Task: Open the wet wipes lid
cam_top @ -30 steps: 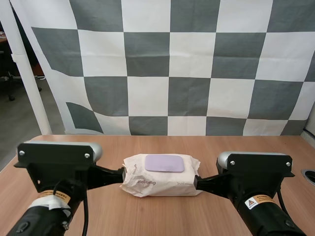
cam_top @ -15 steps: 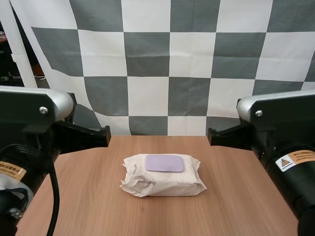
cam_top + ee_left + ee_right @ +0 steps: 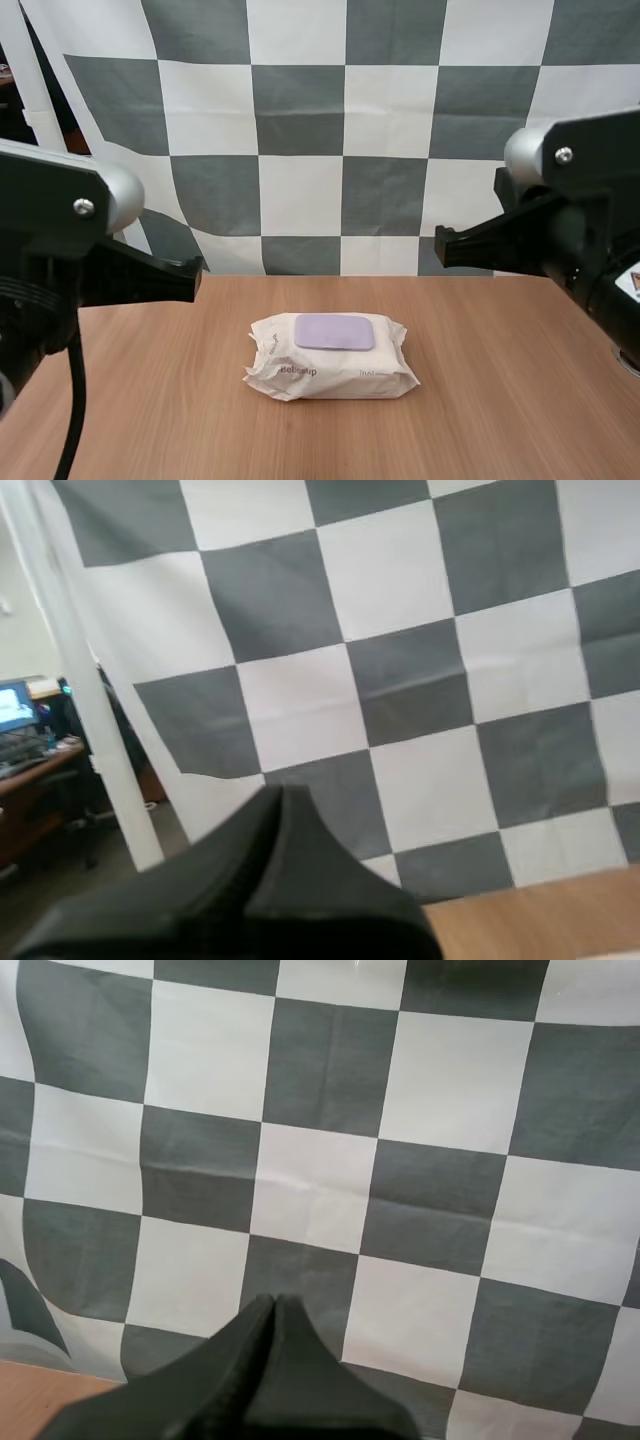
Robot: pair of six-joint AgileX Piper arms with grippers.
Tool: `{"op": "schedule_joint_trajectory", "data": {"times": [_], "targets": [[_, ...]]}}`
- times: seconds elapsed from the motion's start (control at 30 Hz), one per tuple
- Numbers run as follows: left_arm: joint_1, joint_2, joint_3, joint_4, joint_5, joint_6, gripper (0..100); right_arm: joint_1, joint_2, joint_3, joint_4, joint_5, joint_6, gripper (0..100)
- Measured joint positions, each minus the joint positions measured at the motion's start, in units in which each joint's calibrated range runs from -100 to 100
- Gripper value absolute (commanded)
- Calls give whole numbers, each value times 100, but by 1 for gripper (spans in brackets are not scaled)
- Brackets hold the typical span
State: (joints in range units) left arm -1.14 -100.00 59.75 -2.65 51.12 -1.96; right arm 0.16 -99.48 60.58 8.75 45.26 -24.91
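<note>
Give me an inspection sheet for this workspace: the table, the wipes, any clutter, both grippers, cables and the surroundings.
surface: wooden table, bare wood all round the pack, no spills seen.
job's things: pack of wet wipes lying flat mid-table; its lilac lid faces up and is shut flat.
clutter: a small round thing at the table's right edge, cut off, cannot tell what it is.
left gripper: shut on nothing, held above the table to the pack's left, apart from it.
right gripper: shut on nothing, held above the table to the pack's right, apart from it.
cables: nothing seen on the table.
surroundings: nothing seen reaching over the table.
</note>
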Motion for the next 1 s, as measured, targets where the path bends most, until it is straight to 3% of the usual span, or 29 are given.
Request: {"op": "schedule_joint_trajectory", "data": {"times": [0.03, 0.13, 0.3, 0.5, 0.7, 1.0], "targets": [[0, 416, 0, 415, 129, 98, 0, 0, 141, -58, -89, 148, 0, 0], [0, 930, 0, 415, -175, 135, 0, 0, 1091, -483, -359, 1132, -220, 0], [0, 1456, 0, 415, -639, 748, 0, 0, 1658, -555, -359, 1237, -806, 0], [0, 2457, 0, 415, -738, 1135, 0, 0, 2439, -555, -349, 1719, -945, 0], [0, 3441, 0, -72, -952, 1290, 0, 0, 3135, -555, -349, 1739, -1204, 0], [0, 4621, 38, -360, -975, 2278, 1, 0, 3358, -555, 72, 1879, -1669, 0]]}}
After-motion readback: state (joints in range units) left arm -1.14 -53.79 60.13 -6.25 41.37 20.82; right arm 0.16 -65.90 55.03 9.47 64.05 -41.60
